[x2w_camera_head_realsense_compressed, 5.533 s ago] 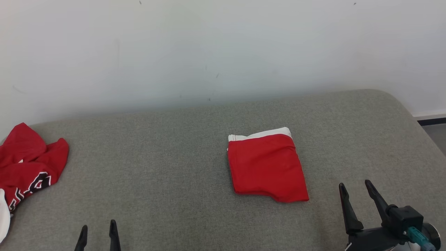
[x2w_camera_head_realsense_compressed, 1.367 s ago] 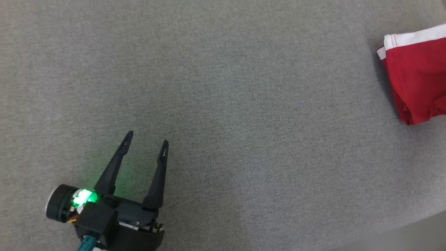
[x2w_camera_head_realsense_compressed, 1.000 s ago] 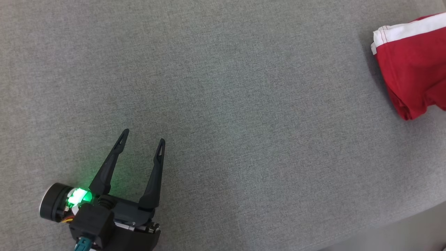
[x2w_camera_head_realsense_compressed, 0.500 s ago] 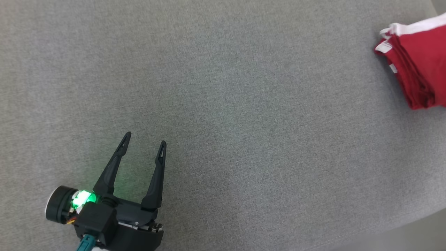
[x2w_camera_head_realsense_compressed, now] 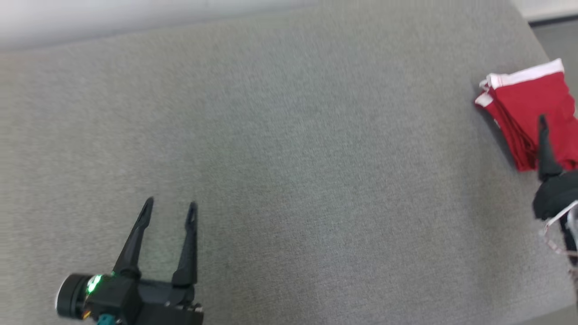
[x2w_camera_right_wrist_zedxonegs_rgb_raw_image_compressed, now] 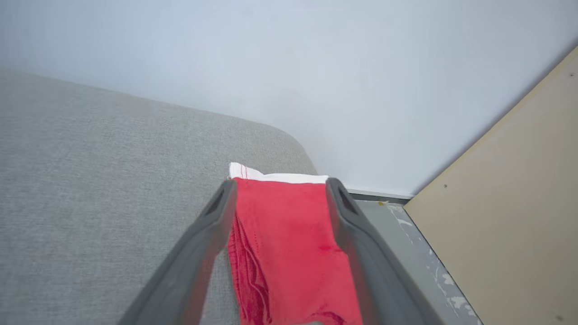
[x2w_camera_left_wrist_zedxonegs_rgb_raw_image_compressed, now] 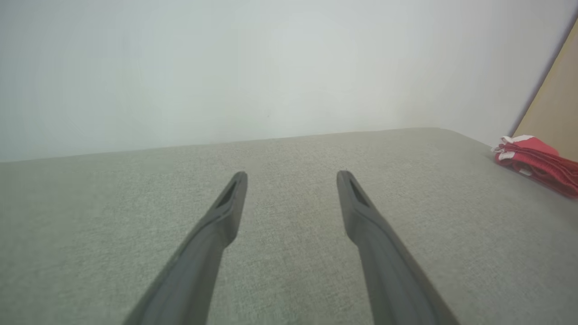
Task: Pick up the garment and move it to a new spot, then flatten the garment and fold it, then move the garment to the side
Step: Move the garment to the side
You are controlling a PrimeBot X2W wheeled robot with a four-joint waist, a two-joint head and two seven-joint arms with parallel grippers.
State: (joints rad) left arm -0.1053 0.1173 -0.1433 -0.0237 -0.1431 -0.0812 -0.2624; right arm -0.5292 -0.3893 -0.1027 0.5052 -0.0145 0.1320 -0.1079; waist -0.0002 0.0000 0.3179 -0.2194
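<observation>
Left pincer [x2w_camera_head_realsense_compressed: 170, 203]: down in the lower left of the head view, green light glowing at its base, both dark fingers spread wide and nothing between them. It hovers over bare grey fabric.
Left wrist view: the same picture, two fingers [x2w_camera_left_wrist_zedxonegs_rgb_raw_image_compressed: 226, 212] well apart, open surface beyond them and a pale wall [x2w_camera_left_wrist_zedxonegs_rgb_raw_image_compressed: 271, 67] behind.
Right pincer [x2w_camera_right_wrist_zedxonegs_rgb_raw_image_compressed: 280, 184]: fingers wide apart here too, and no grip on anything. Its own camera looks straight down the gap at the cloth below.
Right finger, head view: one dark finger [x2w_camera_head_realsense_compressed: 544, 149] pokes up at the right edge and crosses in front of the red fabric.
Garment [x2w_camera_head_realsense_compressed: 526, 104]: red, folded into a neat packet with a white band along its far side, and the stacked layers show on its left edge. It lies flat at the far right corner of the surface [x2w_camera_head_realsense_compressed: 316, 135], well apart from the left pincer.
Garment, right wrist view: framed between the two fingers, white band nearest the wall.
Beyond the corner: a strip of grey floor [x2w_camera_right_wrist_zedxonegs_rgb_raw_image_compressed: 393, 234] and a beige panel [x2w_camera_right_wrist_zedxonegs_rgb_raw_image_compressed: 510, 180].
</observation>
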